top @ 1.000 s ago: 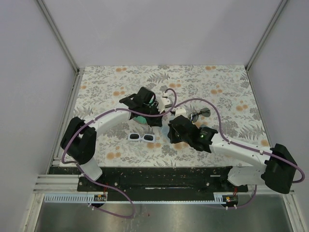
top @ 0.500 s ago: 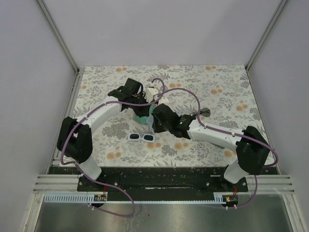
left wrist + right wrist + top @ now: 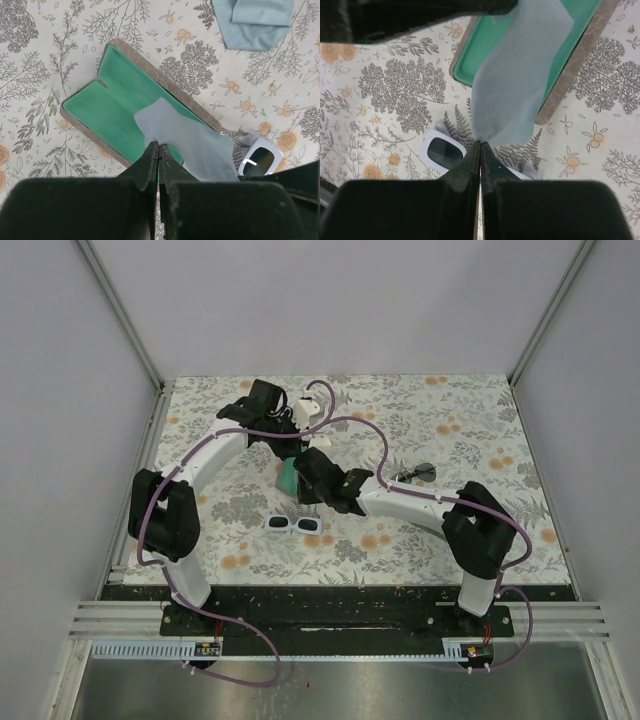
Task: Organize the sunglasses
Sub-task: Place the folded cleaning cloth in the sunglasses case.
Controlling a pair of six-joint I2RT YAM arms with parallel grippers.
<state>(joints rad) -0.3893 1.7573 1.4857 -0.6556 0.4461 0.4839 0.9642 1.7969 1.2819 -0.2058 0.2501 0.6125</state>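
Both pincers are clamped fully shut, and each one has an end of the same thing. The left gripper has its fingertips pressed flat together on the edge of a pale cloth. The right gripper is just as tight on the other end, where the fabric stays broad and smooth, with a corner right at its tips. The cloth hangs between them as a thin, smooth, blue-grey sheet, slightly see-through, draped over one end of the case.

The case lies open and flat on the table. It's oblong with rounded corners and has a small notch in one short end. The lining is bright green and smooth, and the rim is a matte tan-brown that looks a bit fuzzy.

The white sunglasses sit on the floral tablecloth just beside the near end of the case. They have a chunky glossy plastic frame with squared-off dark lenses, and they aren't touching either gripper. From the right wrist, one lens peeks out below the cloth. The wire sunglasses lie off to the right near the right arm's forearm, well apart from the white pair. They're too small to make out beyond a thin dark frame.

A soft blue-grey pouch, folded and slightly wrinkled, lies past the case.
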